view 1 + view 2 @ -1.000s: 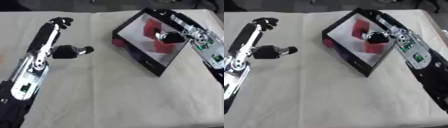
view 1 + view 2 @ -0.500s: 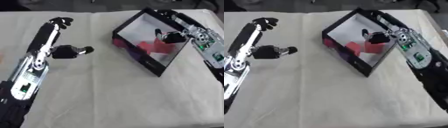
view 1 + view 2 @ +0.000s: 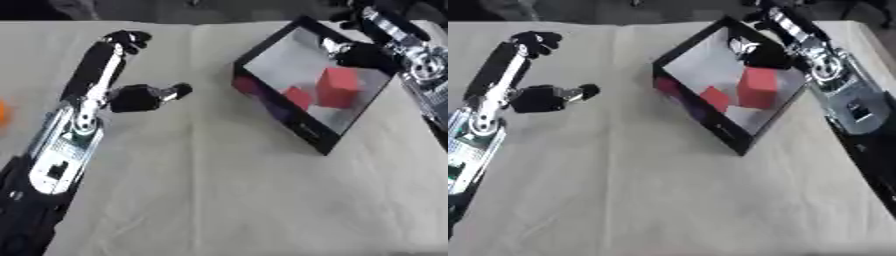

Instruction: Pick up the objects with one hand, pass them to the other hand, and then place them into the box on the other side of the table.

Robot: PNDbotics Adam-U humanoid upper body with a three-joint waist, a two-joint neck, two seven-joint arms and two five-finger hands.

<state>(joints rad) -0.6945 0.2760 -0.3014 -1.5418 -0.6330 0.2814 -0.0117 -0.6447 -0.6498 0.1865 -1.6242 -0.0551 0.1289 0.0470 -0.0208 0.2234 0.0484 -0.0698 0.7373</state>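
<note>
Two red blocks [image 3: 337, 88] lie in the box [image 3: 302, 131] just below our right hand [image 3: 357, 52], which is open. Our left hand [image 3: 131, 97], fingers bent, empty, is nearer the orange thing [image 3: 3, 111] at the worktop's [image 3: 227, 190] left edge.
</note>
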